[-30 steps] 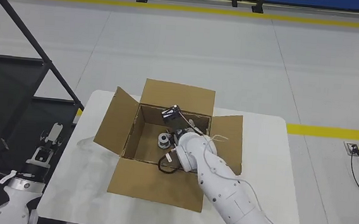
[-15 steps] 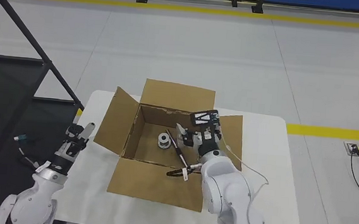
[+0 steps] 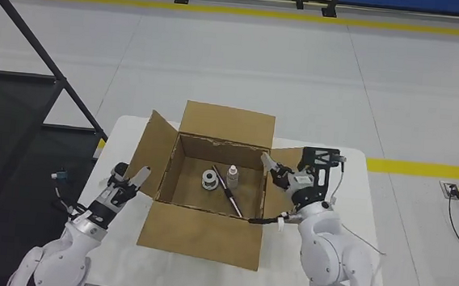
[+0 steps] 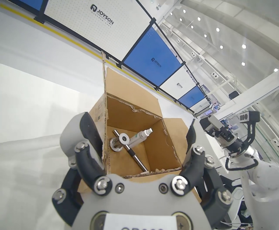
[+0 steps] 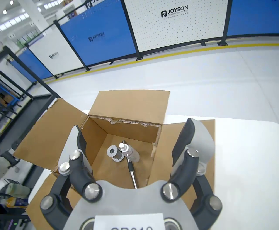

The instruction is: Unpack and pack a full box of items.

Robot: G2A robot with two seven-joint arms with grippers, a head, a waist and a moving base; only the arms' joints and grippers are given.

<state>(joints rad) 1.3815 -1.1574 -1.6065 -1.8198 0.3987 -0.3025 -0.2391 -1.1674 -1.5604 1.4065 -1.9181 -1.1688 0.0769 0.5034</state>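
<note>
Right gripper (image 5: 133, 128): fingers spread wide, nothing between them; it hangs above the right-hand flap of the open brown cardboard box (image 3: 206, 237), angled toward the interior. Left gripper (image 4: 139, 123): likewise spread and empty, just outside the box's left flap, near the left edge of the white table (image 3: 339, 192). On the box floor, toward the far wall: short silver metal cylinder with a washer-like face (image 3: 210, 179), small white spray bottle (image 3: 232, 175) just beside it, and a slim metal rod with a dark grip (image 3: 229, 195) running from that pair toward the near wall. Risks, as judged: the three lie bunched, apparently touching, so closing on one likely nudges the others; bottle and cylinder are round and may roll; a descent from the right could snag a finger on the torn wall edge or fold the flap inward; the raised left flap stands between the left gripper and the contents. Unclear: whether the bottle stands or leans on the cylinder; the rod's near end, cut off behind the gripper body in the right wrist view; the floor beneath the near wall, hidden in the top view.
</note>
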